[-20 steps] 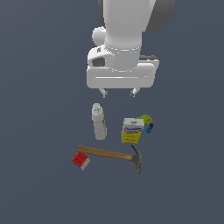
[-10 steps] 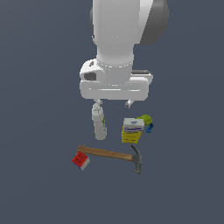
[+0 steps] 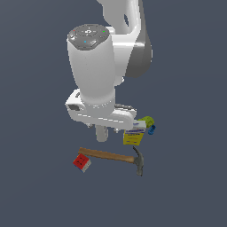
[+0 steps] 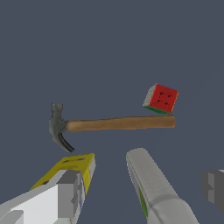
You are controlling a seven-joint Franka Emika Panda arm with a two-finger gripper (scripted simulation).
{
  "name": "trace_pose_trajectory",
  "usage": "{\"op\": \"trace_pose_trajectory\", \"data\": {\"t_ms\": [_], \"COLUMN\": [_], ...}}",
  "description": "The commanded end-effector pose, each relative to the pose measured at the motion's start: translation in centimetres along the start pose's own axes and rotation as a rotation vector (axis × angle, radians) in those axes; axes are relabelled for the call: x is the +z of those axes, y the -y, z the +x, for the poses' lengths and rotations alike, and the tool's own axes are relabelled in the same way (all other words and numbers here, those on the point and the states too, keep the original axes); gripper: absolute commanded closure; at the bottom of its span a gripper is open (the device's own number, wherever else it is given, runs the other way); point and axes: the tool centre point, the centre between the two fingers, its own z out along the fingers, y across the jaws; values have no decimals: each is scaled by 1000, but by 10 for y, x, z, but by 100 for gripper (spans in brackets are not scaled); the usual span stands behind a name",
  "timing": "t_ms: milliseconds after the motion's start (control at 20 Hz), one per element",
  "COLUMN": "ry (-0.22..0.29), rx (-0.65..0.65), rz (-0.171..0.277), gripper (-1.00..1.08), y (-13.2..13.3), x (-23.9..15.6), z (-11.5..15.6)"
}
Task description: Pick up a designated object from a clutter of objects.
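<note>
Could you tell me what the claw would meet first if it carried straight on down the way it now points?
Most likely the white bottle, which lies between the claw fingers in the wrist view, well short of the puzzle cube. Depth is hard to judge.

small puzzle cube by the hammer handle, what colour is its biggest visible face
Red with a dark grid, on the small puzzle cube; the wrist view shows it best.

Both renders are evenly and softly lit against a flat dark slate-blue ground. The glossy white robot arm (image 3: 95, 73) is brightened on its upper surfaces, with grey shading on its far side. No cast shadows are seen beneath the wooden-handled hammer (image 4: 109, 124). Edges are slightly soft and pixelated.
</note>
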Motion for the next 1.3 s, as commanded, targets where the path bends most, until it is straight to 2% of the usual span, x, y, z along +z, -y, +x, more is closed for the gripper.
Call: {"op": "trace_pose_trajectory", "data": {"t_ms": [0, 350, 700, 1250], "ry": [3, 9, 12, 13], "rx": [52, 191, 298, 366], "rz": [1, -3, -13, -22], "gripper": [-92, -92, -92, -92], "y": [-12, -47, -78, -100], "x": [20, 81, 132, 168], "z": [15, 49, 69, 79]}}
